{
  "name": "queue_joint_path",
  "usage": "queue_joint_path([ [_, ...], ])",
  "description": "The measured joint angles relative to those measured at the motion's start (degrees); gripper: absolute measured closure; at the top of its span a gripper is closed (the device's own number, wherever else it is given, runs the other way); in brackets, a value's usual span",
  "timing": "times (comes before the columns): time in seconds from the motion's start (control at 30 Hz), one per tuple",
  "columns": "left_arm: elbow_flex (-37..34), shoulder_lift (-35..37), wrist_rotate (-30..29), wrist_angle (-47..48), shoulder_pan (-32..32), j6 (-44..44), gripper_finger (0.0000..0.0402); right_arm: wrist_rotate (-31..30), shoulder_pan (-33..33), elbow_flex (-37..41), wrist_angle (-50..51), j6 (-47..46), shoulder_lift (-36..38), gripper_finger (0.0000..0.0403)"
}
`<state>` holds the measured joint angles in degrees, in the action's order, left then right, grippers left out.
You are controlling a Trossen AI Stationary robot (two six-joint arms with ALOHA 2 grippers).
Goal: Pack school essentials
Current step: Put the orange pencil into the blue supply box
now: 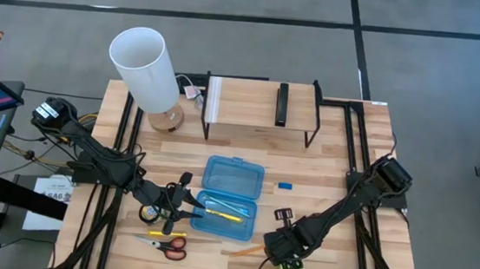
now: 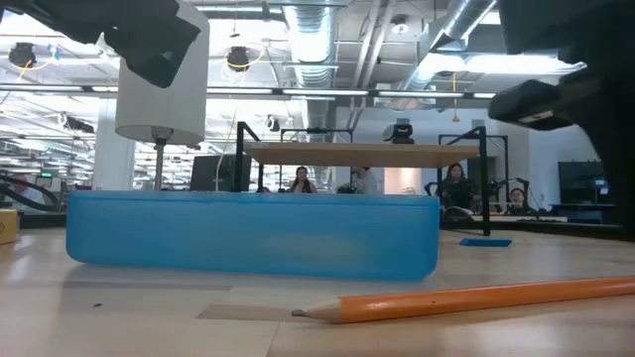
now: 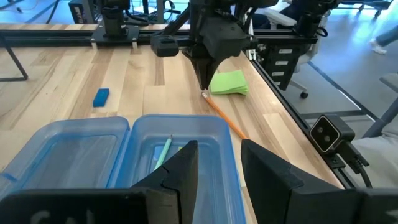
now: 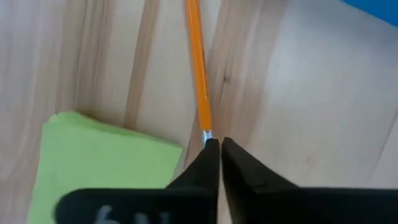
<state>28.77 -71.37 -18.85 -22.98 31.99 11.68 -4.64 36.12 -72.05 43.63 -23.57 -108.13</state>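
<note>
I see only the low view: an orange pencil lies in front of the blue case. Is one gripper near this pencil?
Observer: Yes. The right gripper has its tips at the blunt end of the orange pencil, jaws together, beside the lime-green sticky-note pad.
Operator: And where does the left gripper wait?
Observer: The left gripper hovers at the side of the blue case, jaws open. The case lies open with a green pencil inside.
</note>
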Motion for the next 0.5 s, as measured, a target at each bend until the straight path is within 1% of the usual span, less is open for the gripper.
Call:
queue_joint_path([
  [0.27, 0.0, 0.0, 0.0, 0.0, 0.0, 0.0, 0.0292, 0.0, 0.2, 0.3, -2.2, -0.2, -2.2, 0.0241],
  [0.33, 0.0, 0.0, 0.0, 0.0, 0.0, 0.0, 0.0292, 0.0, 0.2, 1.2, -2.8, -0.3, -2.9, 0.0217],
  [0.4, 0.0, 0.0, 0.0, 0.1, 0.0, 0.0, 0.0292, 0.2, 0.1, 2.4, -4.4, -0.4, -3.4, 0.0201],
  [0.5, 0.0, 0.0, 0.0, 0.1, 0.0, 0.0, 0.0292, 0.5, 0.1, 3.9, -4.7, -1.0, -4.2, 0.0199],
])
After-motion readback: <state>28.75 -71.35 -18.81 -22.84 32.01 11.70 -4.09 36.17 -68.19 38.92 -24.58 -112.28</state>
